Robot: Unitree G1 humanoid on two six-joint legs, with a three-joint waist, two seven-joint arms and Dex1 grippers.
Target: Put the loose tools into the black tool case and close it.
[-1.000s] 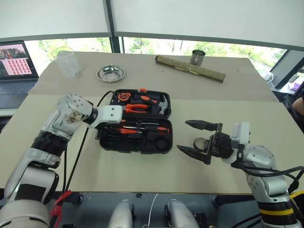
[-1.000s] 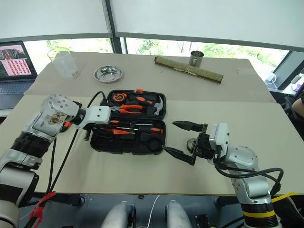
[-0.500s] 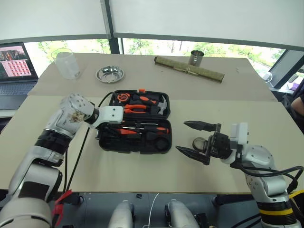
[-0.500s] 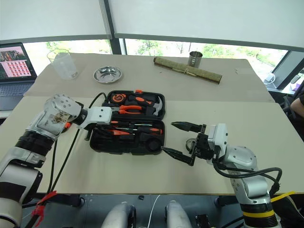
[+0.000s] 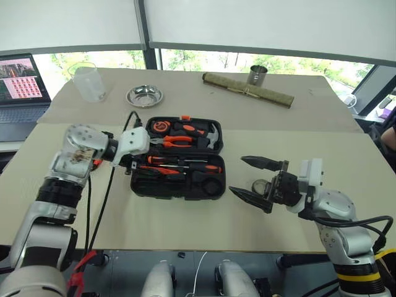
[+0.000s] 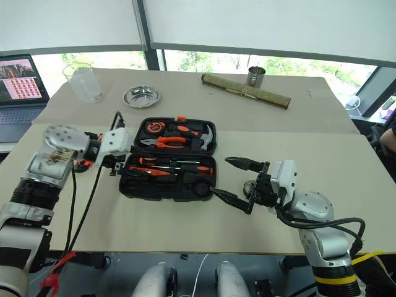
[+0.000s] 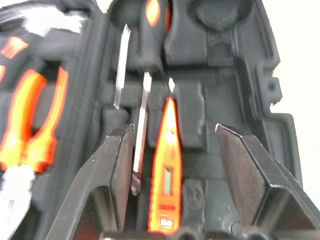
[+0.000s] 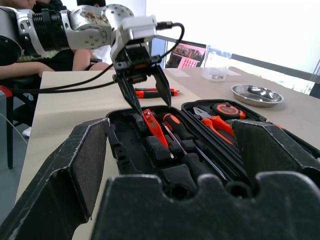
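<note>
The black tool case (image 5: 178, 158) lies open in the middle of the frame on the bench (image 5: 185, 223), not yet closed. Its near half holds the tester screwdriver (image 7: 166, 165) and two screwdrivers (image 5: 179, 164). One orange-black tool (image 8: 155, 92) lies outside it. Left claw (image 7: 172, 150) is spread over the tester, empty; right claw (image 5: 253, 179) is spread wide, empty.

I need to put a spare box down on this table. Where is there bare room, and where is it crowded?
Bare: the near strip between the black tool case and the table's front edge, and the far right side beyond the right claw. Crowded: the back, with plastic cup, steel dish, rolled mat and metal cup; the left claw hangs over the case.
</note>
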